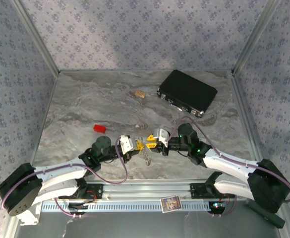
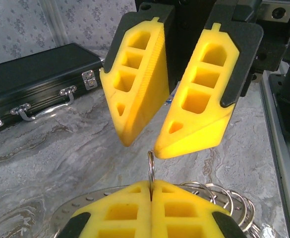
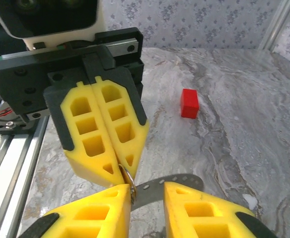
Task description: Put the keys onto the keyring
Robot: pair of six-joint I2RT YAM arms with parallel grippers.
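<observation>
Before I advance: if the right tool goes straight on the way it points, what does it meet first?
Likely the wire ring pinched in the left tool, right ahead; then that tool's fingers. Depth is unclear.

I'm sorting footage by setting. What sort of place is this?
Probably a robot test cell, not a home: patterned wall panels on metal posts box in a marble-look tabletop, with two arms bolted to a rail at its edge.

L arm [image 1: 60,173] & R arm [image 1: 229,163] stretched low, angled inward, wrists nearly meeting nose-to-nose at centre front. L gripper [image 2: 150,184] closed tight, fingertips pinching small metal ring [image 2: 150,163] on edge. R gripper [image 2: 144,147] facing it, jaws partly apart, tips just beside L tips.
</observation>
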